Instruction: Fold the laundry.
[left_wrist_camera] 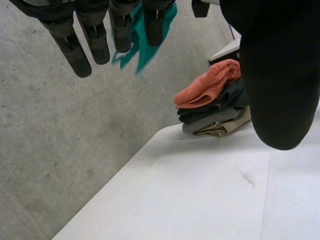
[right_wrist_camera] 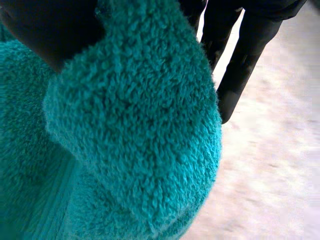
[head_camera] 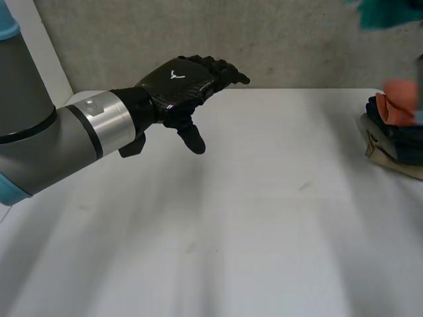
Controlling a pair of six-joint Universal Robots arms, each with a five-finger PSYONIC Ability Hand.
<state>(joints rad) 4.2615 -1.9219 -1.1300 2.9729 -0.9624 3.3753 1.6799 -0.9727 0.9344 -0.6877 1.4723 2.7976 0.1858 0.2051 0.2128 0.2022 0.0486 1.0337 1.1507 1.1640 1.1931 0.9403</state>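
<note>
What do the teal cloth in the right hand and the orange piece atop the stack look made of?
Teal cloth: thick terry or plush fleece, matte; dense fuzzy pile shows in the right wrist view. Orange piece: probably a thinner terry or microfibre towel, matte, with fine nubby texture and soft rounded folds; fibre uncertain.

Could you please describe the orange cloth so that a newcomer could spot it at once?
At the right edge of the white table sits a stack of folded cloths. The orange cloth is its top layer, over dark and beige ones; the teal towel is held in the right hand.
</note>
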